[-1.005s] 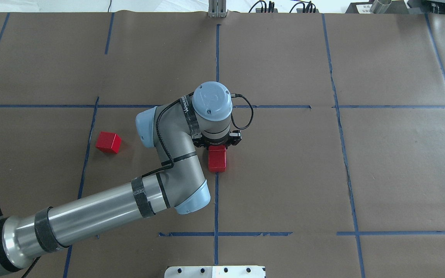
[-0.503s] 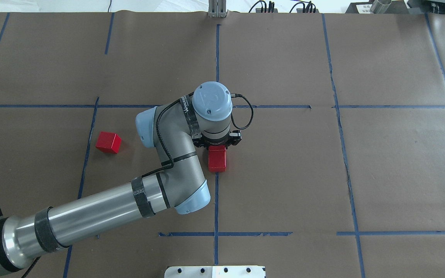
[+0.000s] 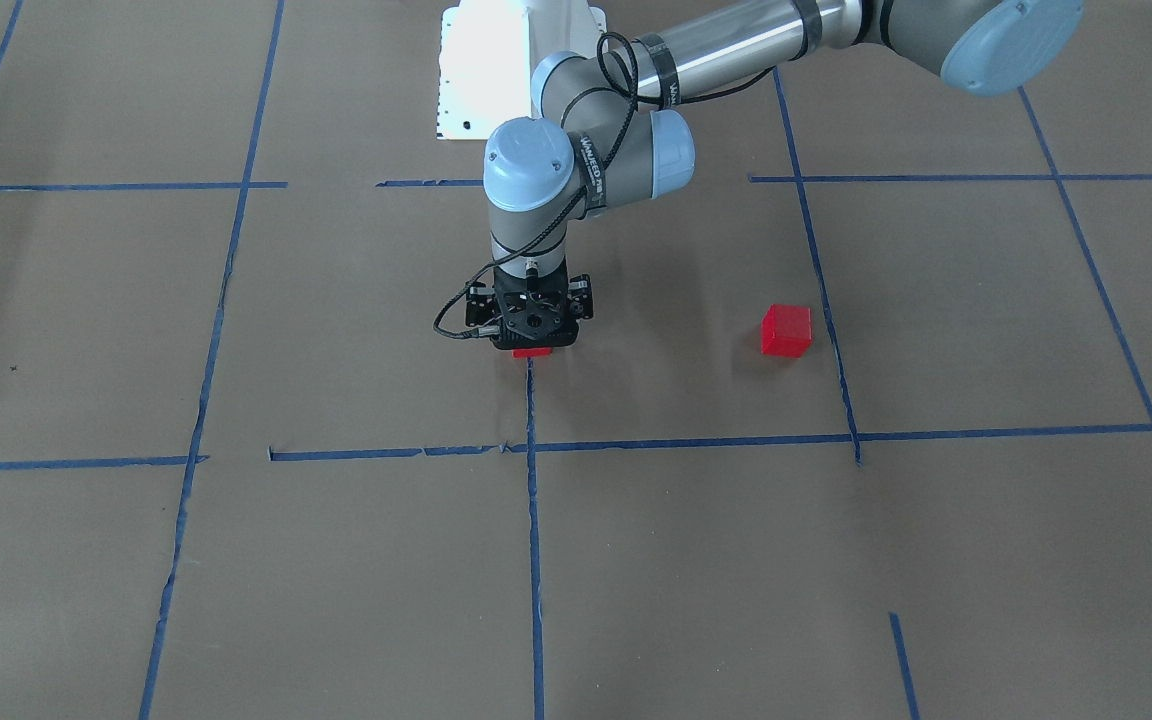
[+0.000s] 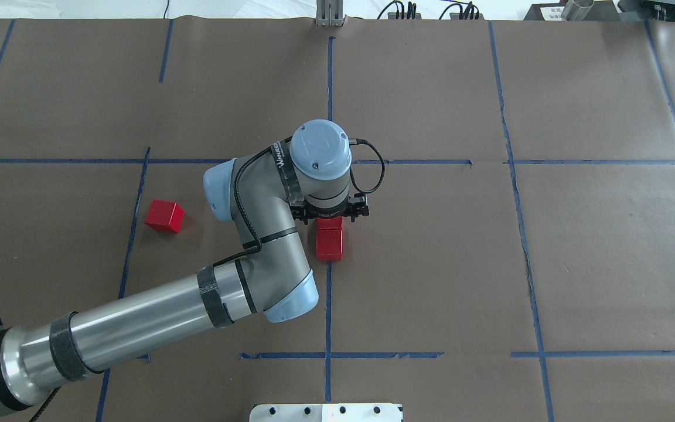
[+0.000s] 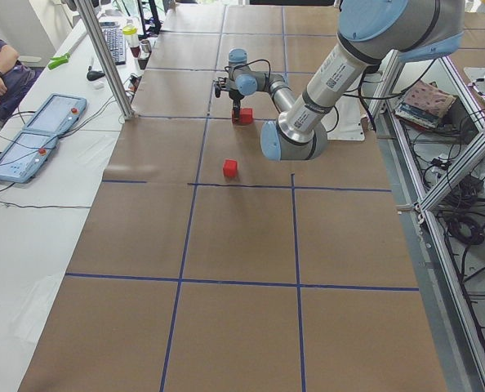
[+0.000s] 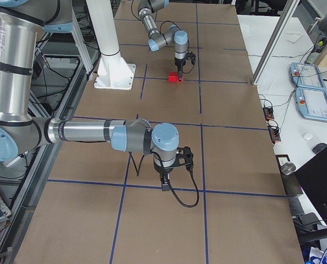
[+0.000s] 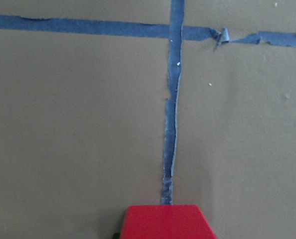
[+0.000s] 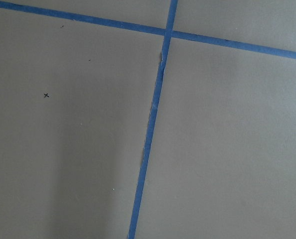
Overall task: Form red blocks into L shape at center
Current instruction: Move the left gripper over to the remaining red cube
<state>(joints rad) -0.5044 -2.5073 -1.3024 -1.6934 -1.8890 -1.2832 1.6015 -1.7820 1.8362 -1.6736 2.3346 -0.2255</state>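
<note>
Two red blocks lie touching in a line along the blue tape line of the center square. The far one lies partly under my left gripper. That gripper hangs straight down just above it, open and holding nothing; its fingers are mostly hidden by the wrist. The left wrist view shows this block at its bottom edge. The third red block lies alone at the square's left border, at the right in the front view. My right gripper hovers over bare paper; it is empty, but I cannot tell whether it is open or closed.
The robot's white base plate is at the near edge. A metal post and cables stand at the far edge. Control pendants and a seated person are beside the table's far side.
My left gripper has risen a little off the far block of the pair. Both blocks stay on the table and the seam between them now shows.
</note>
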